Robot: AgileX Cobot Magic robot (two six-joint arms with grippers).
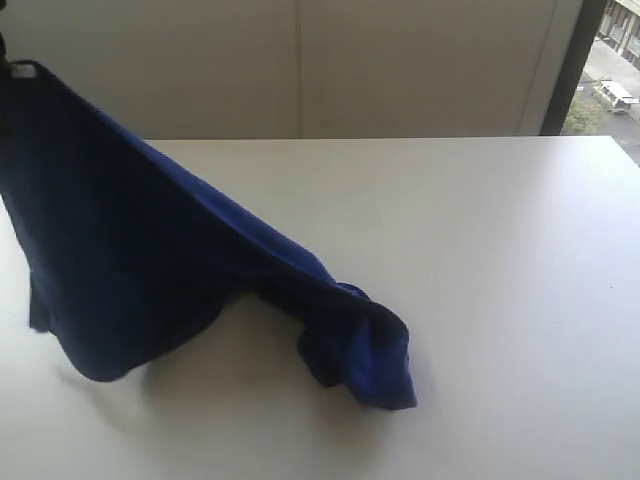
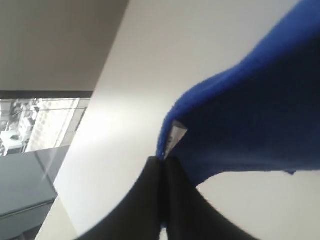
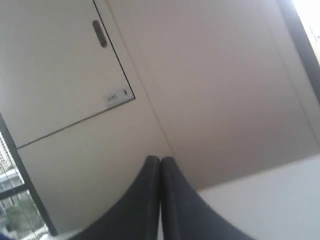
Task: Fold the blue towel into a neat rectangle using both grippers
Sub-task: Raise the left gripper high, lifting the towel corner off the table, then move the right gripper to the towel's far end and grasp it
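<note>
The blue towel [image 1: 150, 250] hangs from its top-left corner, where a small white tag [image 1: 22, 70] shows, and slopes down to a bunched end [image 1: 375, 360] resting on the white table [image 1: 480, 260]. Only a dark sliver of the left gripper [image 1: 3, 45] shows at the exterior view's left edge. In the left wrist view, my left gripper [image 2: 163, 159] is shut on the blue towel [image 2: 250, 120] right at the white tag [image 2: 176, 136]. The right gripper [image 3: 160, 159] is shut with nothing between its fingers, raised and facing the wall. It is out of the exterior view.
A pale wall [image 1: 300, 60] stands behind the table's far edge. A dark window frame [image 1: 572, 65] with a street outside is at the back right. A cabinet door with a handle [image 3: 99, 33] shows in the right wrist view.
</note>
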